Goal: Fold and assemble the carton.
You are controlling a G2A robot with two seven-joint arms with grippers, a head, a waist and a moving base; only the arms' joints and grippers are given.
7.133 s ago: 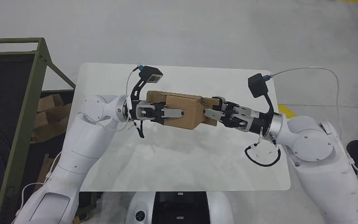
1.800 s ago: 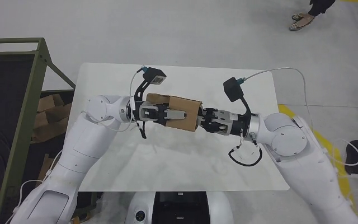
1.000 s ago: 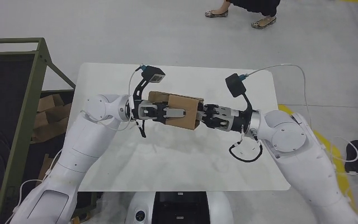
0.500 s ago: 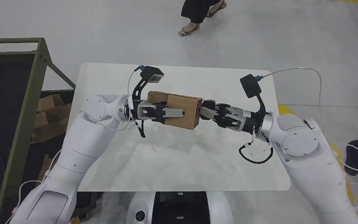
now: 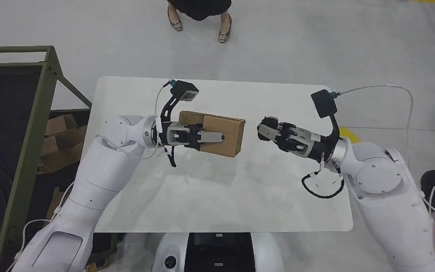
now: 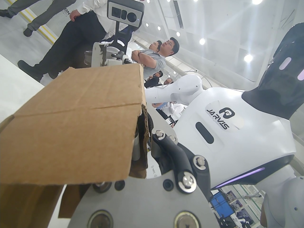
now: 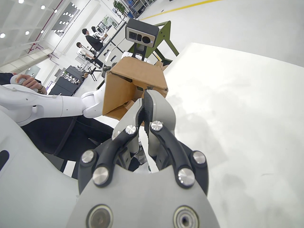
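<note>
Eyeballing this, the carton (image 5: 231, 129) should be really light, stiff across its flat panels but happy to bend along the creases. Squeeze the middle of a panel and I'd bet it dents. Best place to hold it is a wall edge close to a corner, and for the flaps I'd push close to the fold line.

It's plain brown corrugated card, already popped into a box shape, with slightly ragged edges. The end facing the right arm doesn't look fully closed to me, with a flap leaning inward.

It's held up over the middle of the white table (image 5: 224, 197), a bit toward the table's far edge. The left gripper (image 5: 212, 137) is clamped on its wall, one finger lying across the top panel. The right gripper (image 5: 264, 129) hangs over the table's right half, near that open end but not touching, fingers pressed together on nothing.
</note>
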